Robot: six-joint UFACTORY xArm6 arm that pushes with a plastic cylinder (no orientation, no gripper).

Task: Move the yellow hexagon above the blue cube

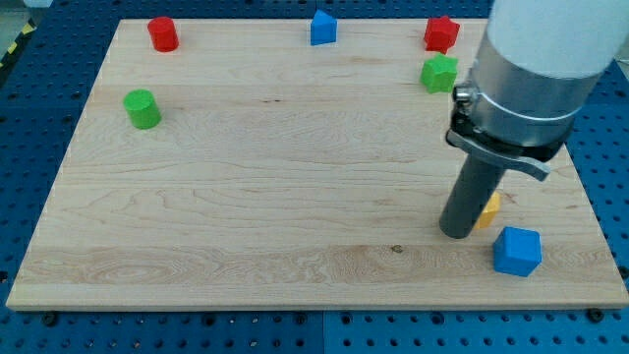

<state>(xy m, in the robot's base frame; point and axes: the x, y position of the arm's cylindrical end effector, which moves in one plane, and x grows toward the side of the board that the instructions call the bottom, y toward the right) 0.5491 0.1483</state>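
The yellow hexagon (pixel 487 210) lies at the view's lower right, mostly hidden behind my rod. The blue cube (pixel 517 251) sits just below and to the right of it, near the board's bottom edge. My tip (pixel 456 232) rests on the board directly left of the yellow hexagon, touching or nearly touching it, and left of the blue cube.
A red cylinder (pixel 162 33) and a blue house-shaped block (pixel 322 28) stand along the top edge. A red star (pixel 441 33) and a green star (pixel 439 74) are at the top right. A green cylinder (pixel 142 108) stands at the left. The wooden board (pixel 256 197) lies on a blue perforated table.
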